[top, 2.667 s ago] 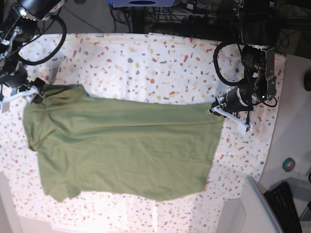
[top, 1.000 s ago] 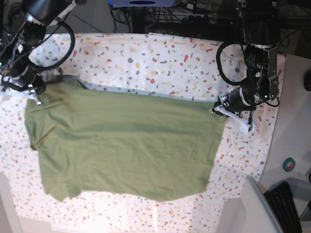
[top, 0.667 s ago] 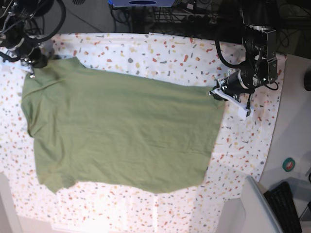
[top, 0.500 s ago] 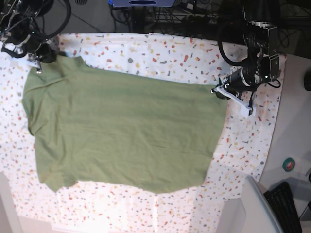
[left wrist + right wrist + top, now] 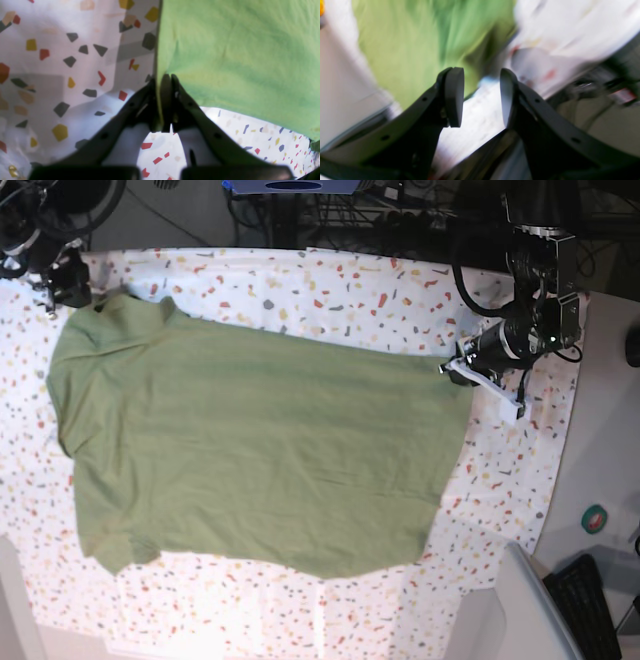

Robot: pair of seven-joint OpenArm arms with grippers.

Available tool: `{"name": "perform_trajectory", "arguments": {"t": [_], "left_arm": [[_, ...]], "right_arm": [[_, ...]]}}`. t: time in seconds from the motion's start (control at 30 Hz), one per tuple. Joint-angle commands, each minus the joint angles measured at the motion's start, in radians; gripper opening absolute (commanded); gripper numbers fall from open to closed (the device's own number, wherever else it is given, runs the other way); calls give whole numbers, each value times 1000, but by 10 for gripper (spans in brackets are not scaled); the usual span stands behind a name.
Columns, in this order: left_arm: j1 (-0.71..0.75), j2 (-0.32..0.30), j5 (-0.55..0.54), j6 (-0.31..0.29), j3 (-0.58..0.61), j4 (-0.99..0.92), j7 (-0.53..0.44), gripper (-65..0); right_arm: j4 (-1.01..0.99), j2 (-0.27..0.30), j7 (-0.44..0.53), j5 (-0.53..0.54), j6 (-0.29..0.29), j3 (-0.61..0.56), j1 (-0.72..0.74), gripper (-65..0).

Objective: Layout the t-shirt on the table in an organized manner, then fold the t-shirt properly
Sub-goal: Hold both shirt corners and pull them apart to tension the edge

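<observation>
T-shirt (image 5: 250,450) corner pinched by left fingers (image 5: 175,87), right-wrist view blurred — right fingers (image 5: 455,97) apart

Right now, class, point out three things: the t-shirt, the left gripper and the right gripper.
t-shirt (image 5: 260,455): base view, middle of its body.
left gripper (image 5: 163,78): left wrist view, fingertips pinching the shirt's corner.
right gripper (image 5: 481,96): right wrist view, gap between its parted fingertips.

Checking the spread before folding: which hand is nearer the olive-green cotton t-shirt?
Left. The left hand is shut on the olive-green cotton t-shirt at its corner; the right hand is open, off the shirt's other end.
</observation>
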Motion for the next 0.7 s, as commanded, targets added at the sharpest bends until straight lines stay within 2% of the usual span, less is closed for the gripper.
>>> {"name": "perform_trajectory", "arguments": {"t": [0.0,0.1,0.17,0.23,0.5,0.63,0.67], "left_arm": [[-9,-12,-8,-7,-5,17,-12,-650],[-15,-12,-8,-7,2,14,-12,-650],[-16,-12,-8,-7,4,13,-12,-650],[-18,-12,-8,-7,4,13,-12,-650],[-15,-12,-8,-7,-4,13,-12,-650],[-16,-12,-8,-7,-2,13,-12,-650],[-16,-12,-8,-7,-2,13,-12,-650]], "right_arm": [[-13,23,26,-16,2,5,19,-407],[-98,44,61,-113,32,5,76,-351],[-151,61,59,-154,86,5,105,-344],[-195,66,59,-174,114,5,124,-344],[-270,61,59,-214,131,-3,144,-342],[-270,63,66,-219,250,-69,139,-344],[-273,63,66,-219,258,-72,139,-345]]}}
